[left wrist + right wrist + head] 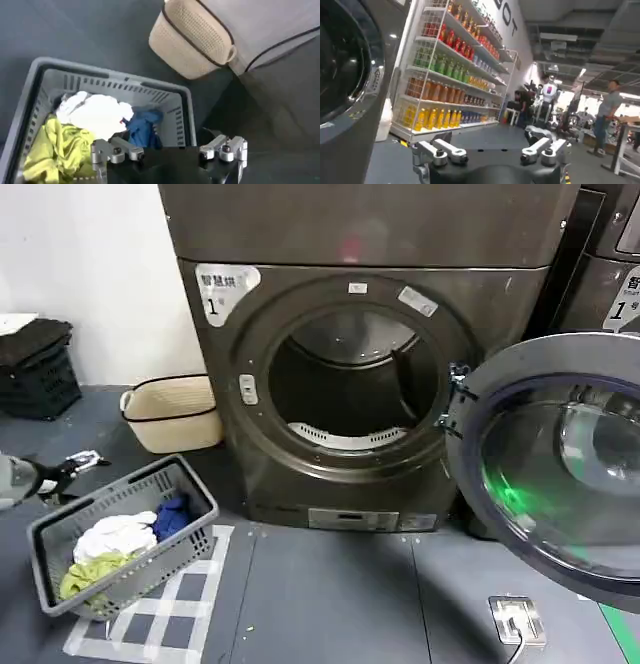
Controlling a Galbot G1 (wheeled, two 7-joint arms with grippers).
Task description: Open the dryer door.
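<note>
Swinging on hinges at the right of the drum opening, the dryer door already stands wide open, its dark inner side and glass porthole facing the room; I judge it rigid, fairly heavy and slick on glass and ring, so the outer rim opposite the hinge looks the best hold. The left pincer hangs with jaws spread and empty above the grey laundry basket. The right pincer, likewise spread and empty, points away toward distant shelves.
</note>
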